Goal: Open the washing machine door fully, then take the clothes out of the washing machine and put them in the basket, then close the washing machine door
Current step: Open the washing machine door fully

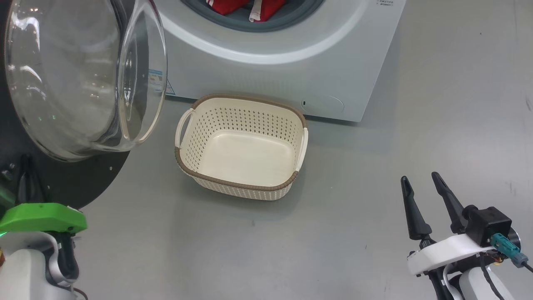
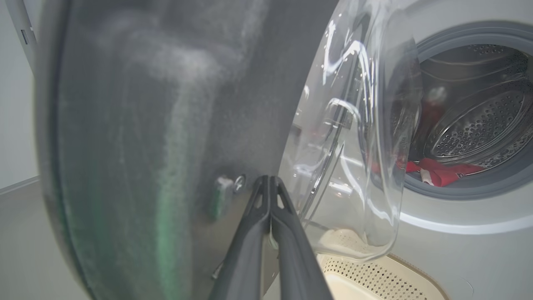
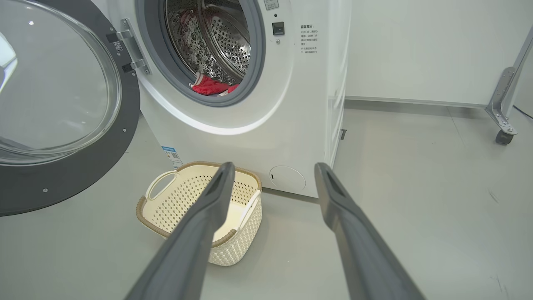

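Note:
The washing machine [image 1: 270, 79] stands with its door [image 1: 83, 75] swung out to the left, the glass bowl facing me. Red clothes [image 1: 266, 8] lie in the drum's mouth, seen too as clothes [image 3: 208, 86] in the right wrist view and clothes [image 2: 437, 173] in the left wrist view. The cream basket [image 1: 250, 98] sits on the floor before the machine with nothing in it. My left gripper [image 2: 268, 180] is shut, holding nothing, its tips right at the door's black inner rim [image 2: 166, 125]. My right gripper [image 1: 419, 178] hangs open over the floor, right of the basket [image 3: 143, 210].
Grey floor [image 1: 341, 233] stretches around the basket and to the machine's right. A metal frame leg on a caster [image 3: 504, 104] stands by the white wall at the far right. The open door takes up the room to the left.

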Available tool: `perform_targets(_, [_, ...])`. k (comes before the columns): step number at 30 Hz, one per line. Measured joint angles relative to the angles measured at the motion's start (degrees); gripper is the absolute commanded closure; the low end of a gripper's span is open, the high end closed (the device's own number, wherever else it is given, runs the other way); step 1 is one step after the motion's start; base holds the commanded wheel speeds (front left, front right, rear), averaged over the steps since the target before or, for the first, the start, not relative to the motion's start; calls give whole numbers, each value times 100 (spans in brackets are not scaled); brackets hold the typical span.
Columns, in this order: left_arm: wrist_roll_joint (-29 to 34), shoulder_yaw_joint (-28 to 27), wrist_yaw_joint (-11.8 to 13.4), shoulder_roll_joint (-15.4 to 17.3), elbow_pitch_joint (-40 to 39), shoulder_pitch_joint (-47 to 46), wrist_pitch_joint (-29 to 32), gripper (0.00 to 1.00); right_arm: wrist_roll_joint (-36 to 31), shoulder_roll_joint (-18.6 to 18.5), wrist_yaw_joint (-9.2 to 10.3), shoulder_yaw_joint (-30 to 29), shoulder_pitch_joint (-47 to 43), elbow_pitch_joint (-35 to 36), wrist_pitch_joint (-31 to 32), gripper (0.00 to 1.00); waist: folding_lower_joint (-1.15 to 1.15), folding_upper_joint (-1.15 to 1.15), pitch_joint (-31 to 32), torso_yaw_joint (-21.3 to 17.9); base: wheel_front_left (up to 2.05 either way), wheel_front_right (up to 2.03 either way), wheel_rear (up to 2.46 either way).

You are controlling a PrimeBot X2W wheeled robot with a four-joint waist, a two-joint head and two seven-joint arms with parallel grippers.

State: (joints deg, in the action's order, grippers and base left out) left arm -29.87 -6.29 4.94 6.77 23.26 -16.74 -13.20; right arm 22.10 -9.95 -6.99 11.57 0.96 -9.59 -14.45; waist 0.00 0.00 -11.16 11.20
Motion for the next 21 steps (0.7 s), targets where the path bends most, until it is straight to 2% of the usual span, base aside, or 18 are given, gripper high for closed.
perform_targets(10, [-240,-424,14,200,-124,-18,0,100,0,-111,0,220,149,94,0,0,0,0,-303,-36,0,0,0])
perform_targets(21, [-443,-882,57,625,-152,-292,60,100,2,-336,0,240,343,205,1,0,0,0,-787,-88,0,0,0])
